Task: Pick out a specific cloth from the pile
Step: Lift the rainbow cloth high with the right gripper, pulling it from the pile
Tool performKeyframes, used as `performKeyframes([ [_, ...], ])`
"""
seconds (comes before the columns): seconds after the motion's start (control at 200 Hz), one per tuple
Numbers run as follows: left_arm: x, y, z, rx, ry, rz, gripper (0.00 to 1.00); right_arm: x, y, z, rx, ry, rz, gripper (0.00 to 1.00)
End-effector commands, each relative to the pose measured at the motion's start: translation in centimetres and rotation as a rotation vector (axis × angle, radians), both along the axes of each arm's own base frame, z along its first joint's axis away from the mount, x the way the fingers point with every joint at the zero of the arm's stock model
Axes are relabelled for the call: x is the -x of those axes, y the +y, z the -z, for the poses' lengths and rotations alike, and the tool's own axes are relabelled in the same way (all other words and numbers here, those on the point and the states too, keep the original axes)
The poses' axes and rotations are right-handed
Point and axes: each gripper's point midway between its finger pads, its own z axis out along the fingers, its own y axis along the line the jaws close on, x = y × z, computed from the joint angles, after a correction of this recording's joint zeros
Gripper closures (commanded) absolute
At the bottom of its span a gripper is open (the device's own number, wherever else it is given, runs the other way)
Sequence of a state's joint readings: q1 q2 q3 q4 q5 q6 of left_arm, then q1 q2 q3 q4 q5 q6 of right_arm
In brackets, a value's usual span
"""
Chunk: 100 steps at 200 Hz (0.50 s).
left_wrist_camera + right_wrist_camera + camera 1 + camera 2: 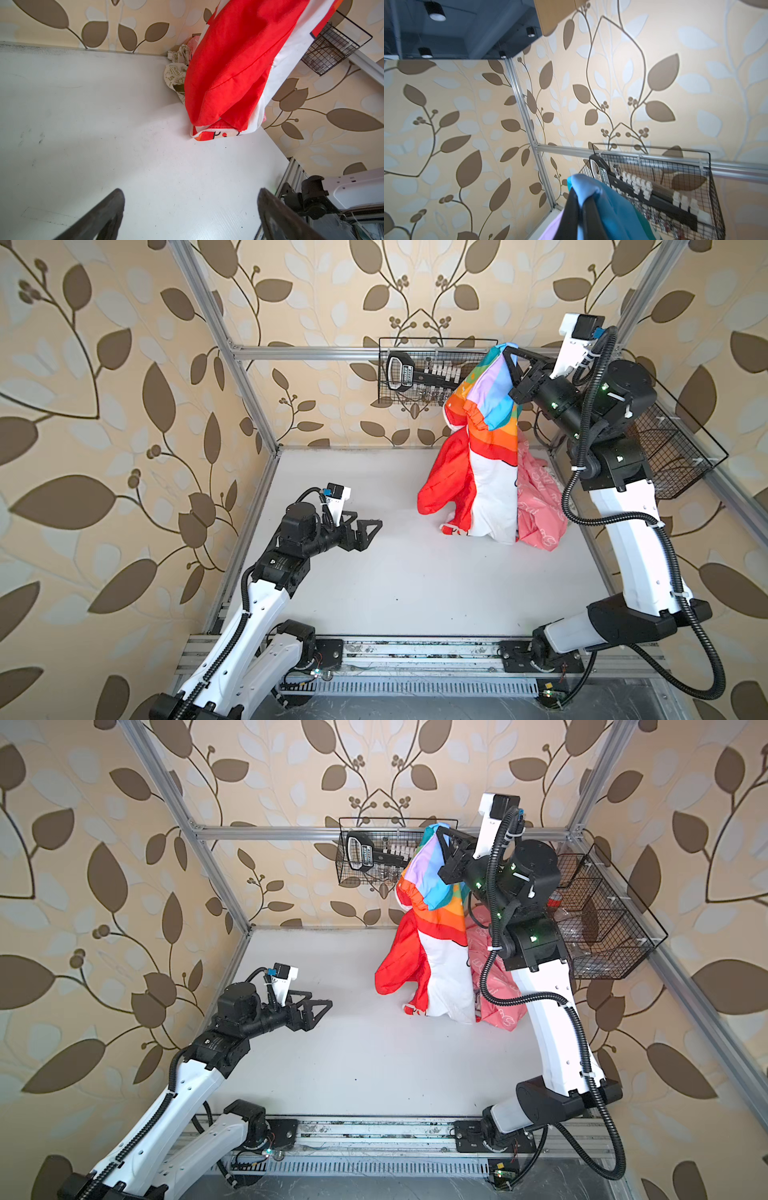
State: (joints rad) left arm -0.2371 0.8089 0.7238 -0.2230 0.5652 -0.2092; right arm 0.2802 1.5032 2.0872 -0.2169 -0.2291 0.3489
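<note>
Cloth (486,439) hangs below right hand (508,354), which is clamped on its blue top edge. Hem seems to rest on desk (415,572), against pile (540,506). Judged mostly extracted; remaining: lift hem clear, set aside. Left hand (368,519) apart, empty, well away.

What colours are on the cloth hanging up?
Rainbow stripes, white and red on the cloth; clearest in a top view.

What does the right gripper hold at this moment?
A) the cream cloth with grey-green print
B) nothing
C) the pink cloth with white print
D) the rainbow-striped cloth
D: the right gripper is shut on the top edge of the rainbow-striped cloth, which hangs down from it; the pink cloth lies below, not gripped.
</note>
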Motion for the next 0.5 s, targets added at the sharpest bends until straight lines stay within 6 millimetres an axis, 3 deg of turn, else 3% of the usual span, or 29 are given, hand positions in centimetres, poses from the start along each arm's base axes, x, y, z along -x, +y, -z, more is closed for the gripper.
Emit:
performKeyframes([
  [0.0, 0.2, 0.2, -0.6, -0.009, -0.044, -0.012, 0.01, 4.3, 0.4, -5.2, -0.066, -0.181, -0.103, 1.0],
  [0.215, 0.0, 1.3, -0.8, -0.027, -0.07, -0.084, 0.01, 5.0, 3.2, -6.4, -0.133, -0.218, -0.328, 1.0],
  [0.325, -0.1, 1.9, -1.0, -0.035, -0.08, -0.118, 0.01, 4.4, 5.4, -6.0, -0.161, -0.2, -0.443, 1.0],
  [0.4, -0.3, 2.8, -1.0, -0.05, -0.082, -0.175, 0.01, 3.2, 7.6, -4.8, -0.18, -0.166, -0.51, 1.0],
  [0.495, -0.5, 3.6, -0.9, -0.067, -0.092, -0.227, 0.01, 2.2, 12.0, -3.0, -0.174, -0.114, -0.613, 1.0],
])
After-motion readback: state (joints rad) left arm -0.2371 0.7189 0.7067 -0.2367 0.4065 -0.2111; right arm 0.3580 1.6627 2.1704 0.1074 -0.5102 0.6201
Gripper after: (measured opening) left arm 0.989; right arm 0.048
